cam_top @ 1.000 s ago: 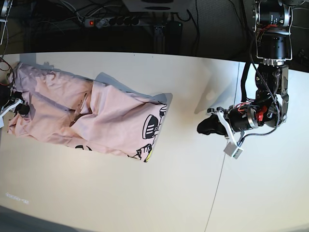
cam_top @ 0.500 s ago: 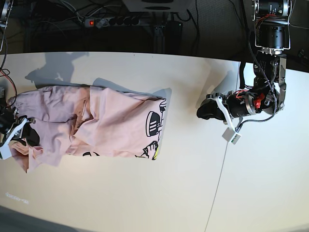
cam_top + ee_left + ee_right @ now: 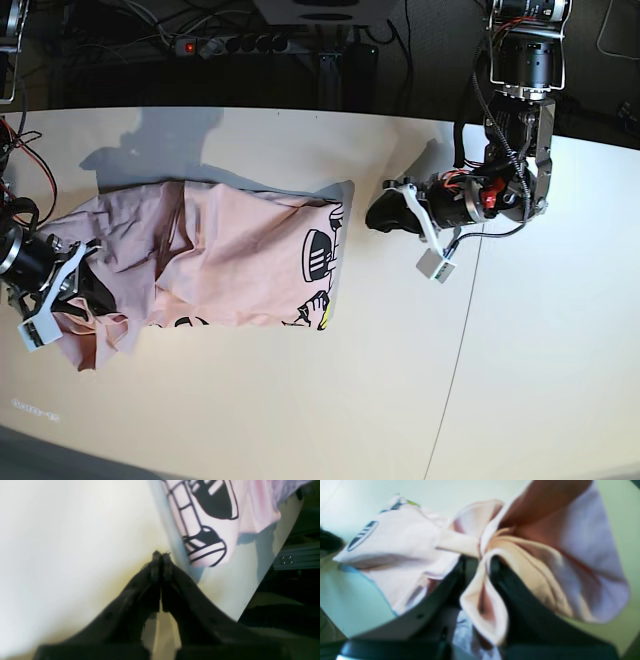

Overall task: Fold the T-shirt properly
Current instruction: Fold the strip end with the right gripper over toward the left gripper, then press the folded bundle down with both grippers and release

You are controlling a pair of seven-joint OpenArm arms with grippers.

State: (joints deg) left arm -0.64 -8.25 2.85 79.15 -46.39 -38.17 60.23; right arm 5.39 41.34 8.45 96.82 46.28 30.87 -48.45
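Note:
The pale pink T-shirt (image 3: 230, 265) lies crumpled across the left half of the white table, with a black cartoon print at its right end. My right gripper (image 3: 88, 275) is shut on a bunched fold of the T-shirt (image 3: 482, 562) at the shirt's left end. My left gripper (image 3: 380, 215) is shut and empty, just right of the shirt's printed edge; in the left wrist view the left gripper (image 3: 160, 555) hovers close to the printed cloth (image 3: 207, 530) without touching it.
The white table (image 3: 300, 400) runs from the dark back edge to the front. A power strip (image 3: 235, 43) and cables lie behind the table. A thin seam line (image 3: 455, 350) crosses the table on the right.
My right gripper has dragged the shirt's left end toward the front and a little to the right. My left arm has moved left, closer to the printed edge.

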